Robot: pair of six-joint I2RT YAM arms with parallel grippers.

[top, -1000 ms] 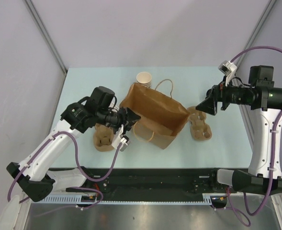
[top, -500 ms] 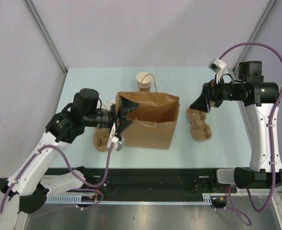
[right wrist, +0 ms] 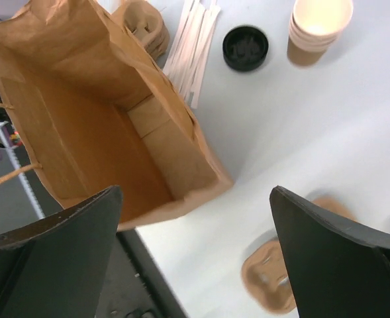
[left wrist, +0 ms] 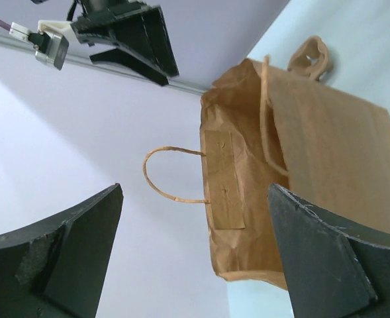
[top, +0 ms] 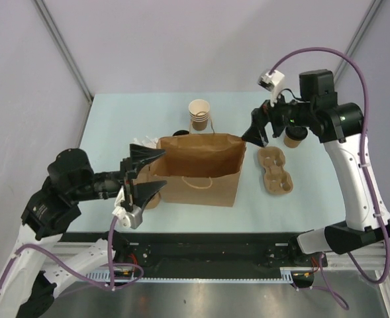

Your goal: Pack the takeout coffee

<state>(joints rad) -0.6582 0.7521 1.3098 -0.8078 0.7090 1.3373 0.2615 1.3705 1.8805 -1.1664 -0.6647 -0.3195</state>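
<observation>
Plainly, the left pincer [top: 156,169] stands spread wide and empty just beside the bag's [top: 201,179] left end; the right pincer [top: 257,136], equally spread, hovers empty near its right end.

2 arms, left arm [top: 67,177] and right arm [top: 355,179]: white link shells, black joint housings. Purple cable [top: 322,52] loops along each. Small white-grey wrist module [top: 272,79] each. Black wedge fingers [left wrist: 62,258], scuffed edges.

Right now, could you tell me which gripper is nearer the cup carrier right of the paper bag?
Right. The right gripper hangs just beyond the cup carrier, near the paper bag's right end; the left gripper is at the bag's left end.
</observation>
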